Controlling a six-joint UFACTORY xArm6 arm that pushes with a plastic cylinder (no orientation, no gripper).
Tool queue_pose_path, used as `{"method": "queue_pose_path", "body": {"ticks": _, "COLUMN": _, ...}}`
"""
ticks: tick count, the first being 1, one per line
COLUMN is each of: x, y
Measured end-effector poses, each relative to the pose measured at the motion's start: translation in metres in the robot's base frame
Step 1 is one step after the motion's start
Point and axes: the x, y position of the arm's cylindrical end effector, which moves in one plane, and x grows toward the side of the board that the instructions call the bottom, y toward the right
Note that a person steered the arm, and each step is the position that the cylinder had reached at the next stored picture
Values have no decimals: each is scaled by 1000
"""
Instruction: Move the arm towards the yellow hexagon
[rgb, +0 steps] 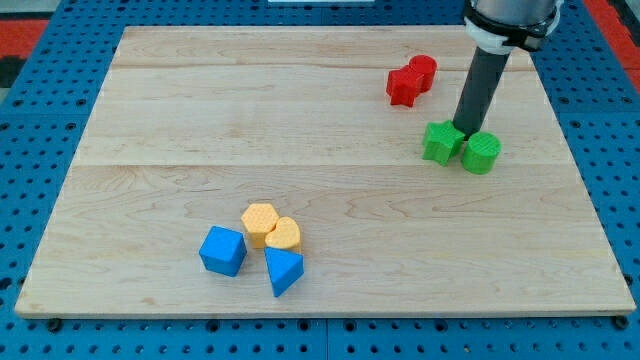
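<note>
Down near the bottom edge of the wooden tabletop (150, 110), somewhat left of its middle, sits the yellow hexagon (260, 222), a pale yellow-orange block with a flat six-sided top face. It touches a second yellow block (284, 235) of rounded, heart-like outline at its lower right. A blue cube (223, 250) lies just beside the hexagon toward the bottom left corner, and a blue triangular block (283, 270) sits just below the rounded yellow one, nearest the bottom edge.

The dark rod comes down from the top right corner, leaning slightly so that its lower end lies left of its upper end. My tip (464, 133) ends between two green blocks near the right edge: a green star-like block (441, 141) on its left and a green cylinder (481, 152) on its right, both touching or nearly touching it. No gripper is fitted, so there is nothing spread, closed or pinching. Two red blocks (411, 80), pressed together, lie toward the top edge, left of the rod. My tip is well apart from the yellow hexagon, across the board.
</note>
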Motion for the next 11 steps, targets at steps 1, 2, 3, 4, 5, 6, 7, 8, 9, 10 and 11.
{"method": "queue_pose_path", "body": {"ticks": 1, "x": -7, "y": -14}}
{"method": "queue_pose_path", "body": {"ticks": 2, "x": -15, "y": -38}}
{"method": "queue_pose_path", "body": {"ticks": 3, "x": -23, "y": -57}}
{"method": "queue_pose_path", "body": {"ticks": 4, "x": -27, "y": -72}}
{"method": "queue_pose_path", "body": {"ticks": 5, "x": -26, "y": -97}}
{"method": "queue_pose_path", "body": {"ticks": 6, "x": -12, "y": -139}}
{"method": "queue_pose_path", "body": {"ticks": 7, "x": 2, "y": -188}}
{"method": "queue_pose_path", "body": {"ticks": 8, "x": 3, "y": -230}}
{"method": "queue_pose_path", "body": {"ticks": 9, "x": 48, "y": -220}}
{"method": "queue_pose_path", "body": {"ticks": 10, "x": 87, "y": -195}}
{"method": "queue_pose_path", "body": {"ticks": 11, "x": 88, "y": -176}}
